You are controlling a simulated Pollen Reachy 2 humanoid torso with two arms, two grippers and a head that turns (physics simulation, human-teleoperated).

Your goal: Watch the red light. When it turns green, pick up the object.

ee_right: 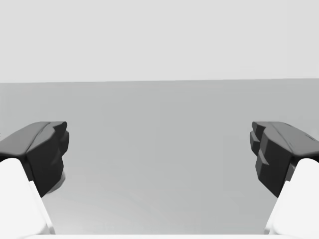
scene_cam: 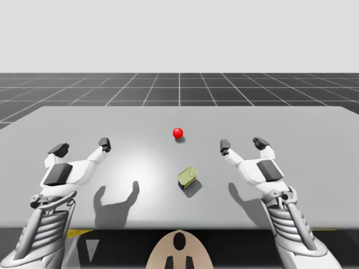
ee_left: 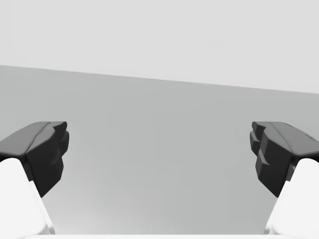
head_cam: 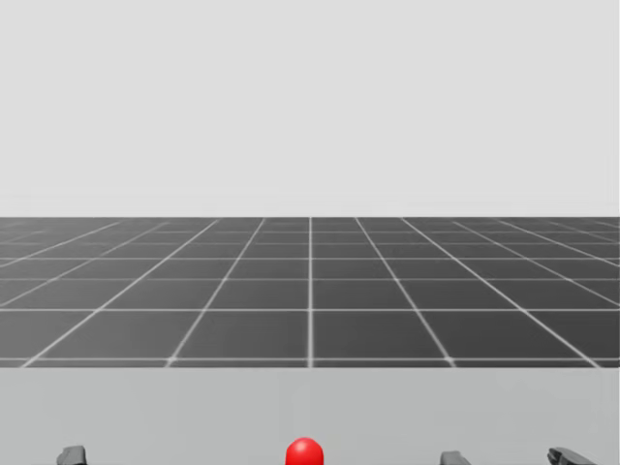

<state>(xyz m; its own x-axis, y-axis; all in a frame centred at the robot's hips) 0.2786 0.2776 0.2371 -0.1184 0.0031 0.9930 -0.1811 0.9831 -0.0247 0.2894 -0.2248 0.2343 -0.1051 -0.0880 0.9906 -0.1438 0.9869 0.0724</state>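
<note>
Yellow-green can [scene_cam: 188, 177] lying on table [scene_cam: 291, 120], near light [scene_cam: 178, 133] glowing red, so robot's just waiting. Left gripper [scene_cam: 82, 147] and right gripper [scene_cam: 243, 145] hovering wide open, empty. Once green, right one's probably reaching over.

Table [scene_cam: 314, 129]: flat matt grey, smooth, no grain that I can make out. Red light [scene_cam: 178, 133]: smooth sphere with a slight sheen. Olive can [scene_cam: 187, 177]: dull finish, lighter on its flat face; I can't tell metal from plastic. Left gripper [scene_cam: 81, 147] and right gripper [scene_cam: 242, 145]: white shells look like smooth satin plastic. Pads [ee_left: 47, 149] are dark, matt and rubber-like.
</note>
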